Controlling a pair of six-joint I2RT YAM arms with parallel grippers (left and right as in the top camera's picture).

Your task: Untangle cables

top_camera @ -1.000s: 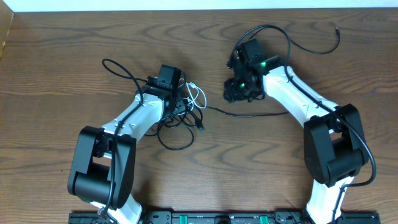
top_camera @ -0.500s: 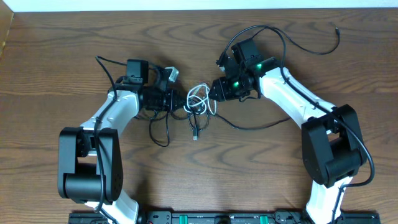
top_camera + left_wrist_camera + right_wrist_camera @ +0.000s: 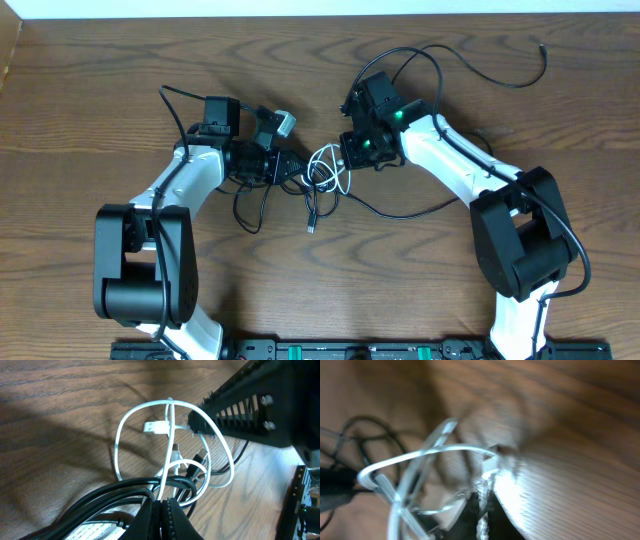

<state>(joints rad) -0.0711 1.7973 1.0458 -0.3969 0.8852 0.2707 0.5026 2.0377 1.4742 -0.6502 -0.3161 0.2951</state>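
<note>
Your left gripper is pinched fully closed on the black cord. In its wrist view several black strands bunch at the fingertips, and the white cord runs down into the same pinch.

Your right gripper comes in from the right, its jaws also pressed together, closed on the white cord right by its plug. Your right wrist view is blurred, but white strands meet the closed tips there.

The cables sit mid-table between your two grippers, which are close to each other. The white cord's plug lies inside its own loop. Black loops hang toward the near left, one black plug end points near, and a long black run trails off to the far right over the wooden table.
</note>
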